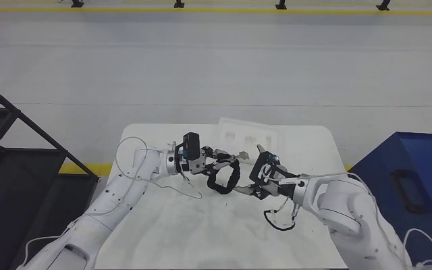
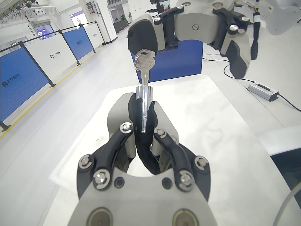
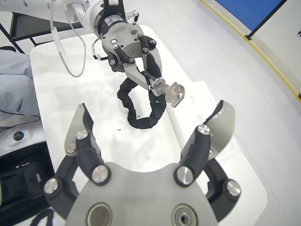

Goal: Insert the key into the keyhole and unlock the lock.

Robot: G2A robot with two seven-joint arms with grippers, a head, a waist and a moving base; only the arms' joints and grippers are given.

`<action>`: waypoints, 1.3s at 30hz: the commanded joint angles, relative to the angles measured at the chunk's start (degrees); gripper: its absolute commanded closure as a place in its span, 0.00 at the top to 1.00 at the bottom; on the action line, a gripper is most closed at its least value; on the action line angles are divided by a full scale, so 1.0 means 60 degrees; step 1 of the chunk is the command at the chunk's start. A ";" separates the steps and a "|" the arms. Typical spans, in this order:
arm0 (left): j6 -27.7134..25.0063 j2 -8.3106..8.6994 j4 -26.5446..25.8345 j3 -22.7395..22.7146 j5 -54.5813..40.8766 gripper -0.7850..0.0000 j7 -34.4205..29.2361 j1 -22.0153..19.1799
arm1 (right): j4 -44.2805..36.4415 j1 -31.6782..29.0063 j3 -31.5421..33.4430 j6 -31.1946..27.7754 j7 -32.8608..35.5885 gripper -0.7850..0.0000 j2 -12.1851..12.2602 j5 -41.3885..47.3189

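Note:
My left gripper [image 2: 143, 101] is shut on the chrome cylinder of the lock [image 2: 145, 104], held above the white table [image 1: 169, 223]. The lock's black cable [image 3: 141, 116] hangs in a loop below it. A silver key [image 2: 145, 63] sits with its blade in the keyhole, its head sticking out. My right gripper [image 2: 190, 52] faces it, open wide, with one pad [image 2: 143, 37] right beside the key head. In the right wrist view the key [image 3: 175, 92] lies just beyond my open right gripper [image 3: 152, 110]. From above, both grippers [image 1: 229, 160] [image 1: 251, 170] meet at mid-table.
A white moulded tray [image 1: 250, 131] lies at the table's back edge. A blue bin [image 1: 398, 175] stands off the right side, a black rack [image 1: 27, 175] off the left. A black cable loop [image 1: 280, 219] hangs under the right arm.

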 commanded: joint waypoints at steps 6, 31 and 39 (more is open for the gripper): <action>-0.0142 0.0020 -0.0118 -0.0091 -0.0155 0.00 -0.0273 0.0029 | 0.0067 0.0006 0.0097 -0.0148 0.0095 1.00 0.0026 0.0117; -0.0436 0.0624 -0.1786 -0.0152 -0.1976 0.00 -0.2867 0.0065 | -0.0166 0.1387 -0.0230 -0.3761 -0.1569 1.00 0.0508 -0.3140; -0.0436 0.0922 -0.2242 0.0098 -0.2543 0.00 -0.3461 0.0024 | -0.0418 0.1415 -0.0610 -0.3761 -0.3608 0.35 0.0876 -0.5479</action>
